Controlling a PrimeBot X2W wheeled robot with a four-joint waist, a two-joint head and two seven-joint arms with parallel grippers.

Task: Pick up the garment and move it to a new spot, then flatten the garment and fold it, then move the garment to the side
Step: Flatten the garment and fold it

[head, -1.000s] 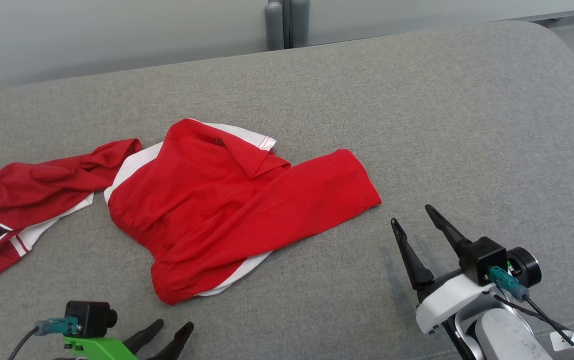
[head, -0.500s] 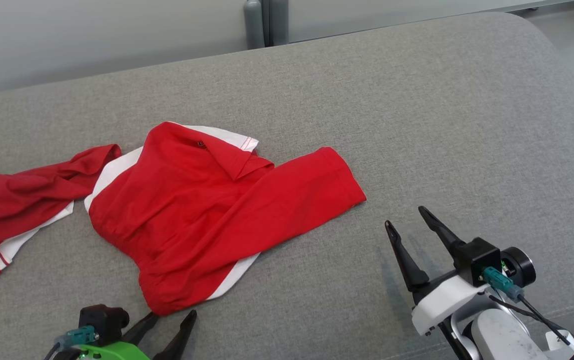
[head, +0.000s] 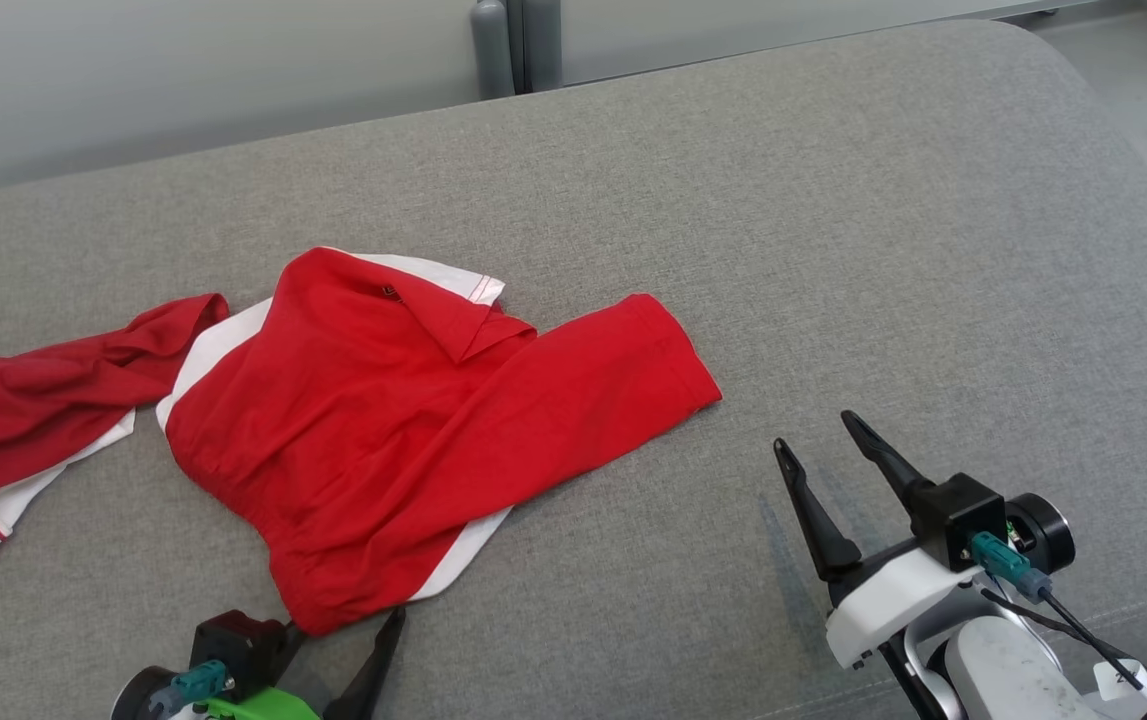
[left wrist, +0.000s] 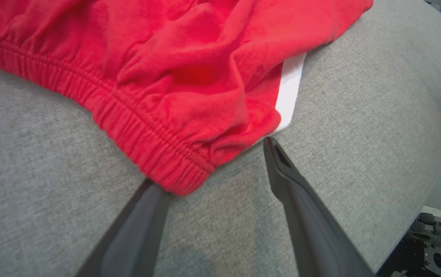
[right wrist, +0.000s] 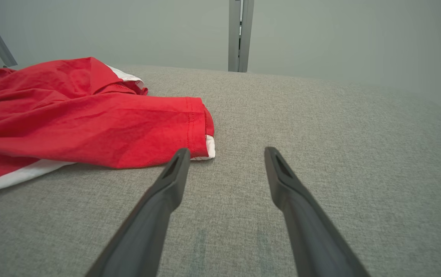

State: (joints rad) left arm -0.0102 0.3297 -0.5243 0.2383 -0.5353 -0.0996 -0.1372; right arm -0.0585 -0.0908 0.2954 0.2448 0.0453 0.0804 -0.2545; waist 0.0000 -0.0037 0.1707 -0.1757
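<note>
Grey woven upholstery spans the scene. On it, left of centre, lies a red, white-striped jersey garment, its long axis running diagonally from the gathered elastic hem nearest the robot out to the far-right cuff. Spread wide and empty, the left gripper brackets that hem's corner, one tip hidden beneath it. Equally wide and empty, the right gripper sits near the cuff, not touching. I judge the left arm better placed to pick.

The garment was soft, matt red cloth; the cushion coarse grey weave; the right tool smooth dark plastic.
</note>
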